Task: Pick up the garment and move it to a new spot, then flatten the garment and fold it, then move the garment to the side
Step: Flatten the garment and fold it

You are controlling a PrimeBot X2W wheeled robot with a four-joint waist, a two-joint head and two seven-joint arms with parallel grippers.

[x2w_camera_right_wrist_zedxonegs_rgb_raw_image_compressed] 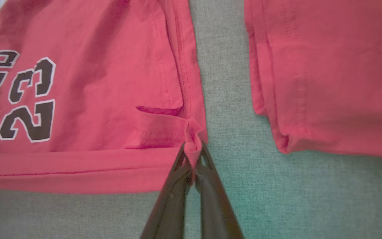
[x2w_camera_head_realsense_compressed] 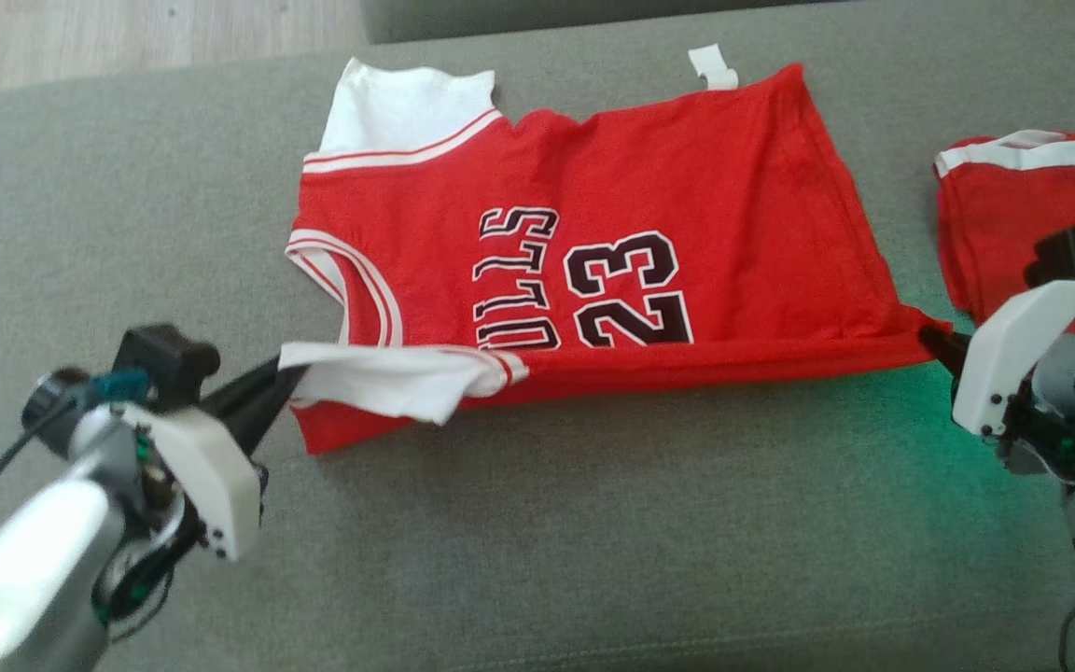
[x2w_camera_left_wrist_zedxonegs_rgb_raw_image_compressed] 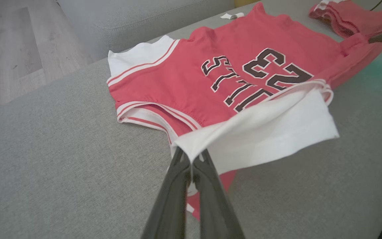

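Note:
The garment (x2w_camera_head_realsense_compressed: 649, 187) is a red jersey with white trim and a black "23", spread on a grey cushion. Its near long edge is folded over and lifted a little. My left gripper (x2w_camera_head_realsense_compressed: 290, 381) is shut on the white shoulder corner (x2w_camera_left_wrist_zedxonegs_rgb_raw_image_compressed: 260, 132) at the jersey's left end; in the left wrist view the left gripper (x2w_camera_left_wrist_zedxonegs_rgb_raw_image_compressed: 191, 158) pinches that white flap. At the jersey's right end my right gripper (x2w_camera_head_realsense_compressed: 931, 338) is shut on the red hem corner. In the right wrist view the right gripper (x2w_camera_right_wrist_zedxonegs_rgb_raw_image_compressed: 193, 153) has bunched red fabric (x2w_camera_right_wrist_zedxonegs_rgb_raw_image_compressed: 78, 86) between its fingertips.
A second red garment (x2w_camera_head_realsense_compressed: 1023, 205), folded, lies on the cushion just right of the jersey, close behind my right arm, with a narrow grey gap (x2w_camera_right_wrist_zedxonegs_rgb_raw_image_compressed: 224, 99) between them. A small white tag (x2w_camera_head_realsense_compressed: 713, 67) lies at the far edge. Wooden floor (x2w_camera_left_wrist_zedxonegs_rgb_raw_image_compressed: 8, 49) lies beyond the cushion.

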